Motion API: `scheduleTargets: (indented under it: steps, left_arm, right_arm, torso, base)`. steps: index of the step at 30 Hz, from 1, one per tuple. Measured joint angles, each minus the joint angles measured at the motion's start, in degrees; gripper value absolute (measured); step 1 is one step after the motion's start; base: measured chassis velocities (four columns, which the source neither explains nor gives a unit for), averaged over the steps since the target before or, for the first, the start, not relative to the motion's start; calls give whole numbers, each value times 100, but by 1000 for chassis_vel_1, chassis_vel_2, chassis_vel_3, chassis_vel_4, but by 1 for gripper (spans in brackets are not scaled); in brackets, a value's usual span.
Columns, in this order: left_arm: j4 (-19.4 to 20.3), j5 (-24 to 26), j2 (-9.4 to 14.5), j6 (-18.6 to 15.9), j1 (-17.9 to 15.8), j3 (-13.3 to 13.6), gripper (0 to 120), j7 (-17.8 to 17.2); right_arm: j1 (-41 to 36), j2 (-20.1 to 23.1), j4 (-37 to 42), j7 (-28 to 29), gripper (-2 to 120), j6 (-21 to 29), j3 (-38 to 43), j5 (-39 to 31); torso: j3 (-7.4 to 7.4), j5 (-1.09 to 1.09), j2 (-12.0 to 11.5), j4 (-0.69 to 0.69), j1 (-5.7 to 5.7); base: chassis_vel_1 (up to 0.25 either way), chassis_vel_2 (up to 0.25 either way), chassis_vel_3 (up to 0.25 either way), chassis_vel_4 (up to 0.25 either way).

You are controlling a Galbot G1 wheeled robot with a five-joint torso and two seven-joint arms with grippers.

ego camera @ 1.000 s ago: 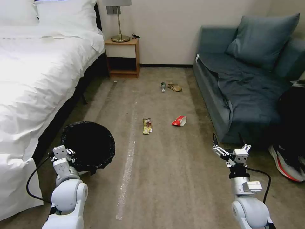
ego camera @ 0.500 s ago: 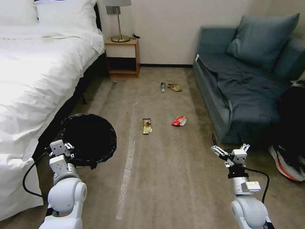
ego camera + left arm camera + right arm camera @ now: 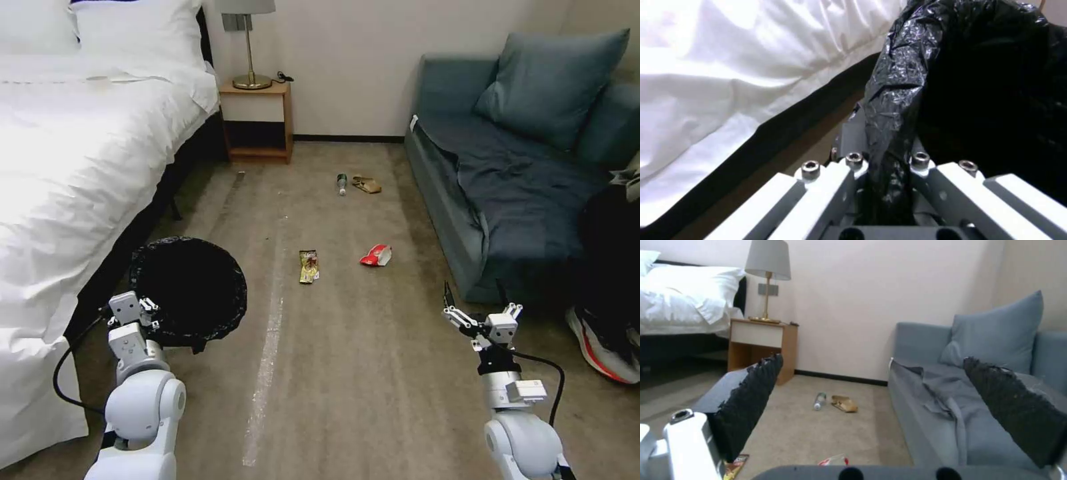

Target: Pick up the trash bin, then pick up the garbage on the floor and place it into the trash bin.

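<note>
Left hand (image 3: 143, 313) clamped on the near rim of the trash bin (image 3: 190, 290), black liner bunched between the fingers (image 3: 853, 166) in the left wrist view. Bin held beside the bed (image 3: 60, 173), open mouth facing up, lined with a crinkly black bag folded over the rim; impossible to tell whether its base touches the carpet.

Right hand (image 3: 475, 303) out in front of the sofa (image 3: 507, 180), well above the floor (image 3: 347, 373), spread wide and holding nothing, dark pads (image 3: 751, 400) well apart in the right wrist view.

Garbage scattered on the carpet ahead, between bed and sofa. Flat yellow-brown candy wrapper (image 3: 309, 265) nearest the bin, just beyond its far right edge. Red-white crumpled snack wrapper (image 3: 377, 254) beside it toward the sofa, apart from it. Farther off, toward the nightstand (image 3: 258, 120), small clear bottle (image 3: 342, 183) with a white cap lying on its side, crumpled brown paper (image 3: 367, 184) just beside it.

Red-soled shoe (image 3: 603, 340) on the floor at the near end of the sofa.
</note>
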State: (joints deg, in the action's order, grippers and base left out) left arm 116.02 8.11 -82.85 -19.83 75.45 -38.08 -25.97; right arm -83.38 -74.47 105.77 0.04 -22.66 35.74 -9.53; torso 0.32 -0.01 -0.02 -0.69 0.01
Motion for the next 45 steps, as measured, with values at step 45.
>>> scheduleTargets:
  steps: [45]
  left_arm:
    - [-52,-119,26,188,79,-47,4,97]
  right_arm:
    - [-26,-104,-61,-19,100,-72,75,13]
  torso:
    - [0,0,0,0,0]
  base:
    - [-79,75,80,-77]
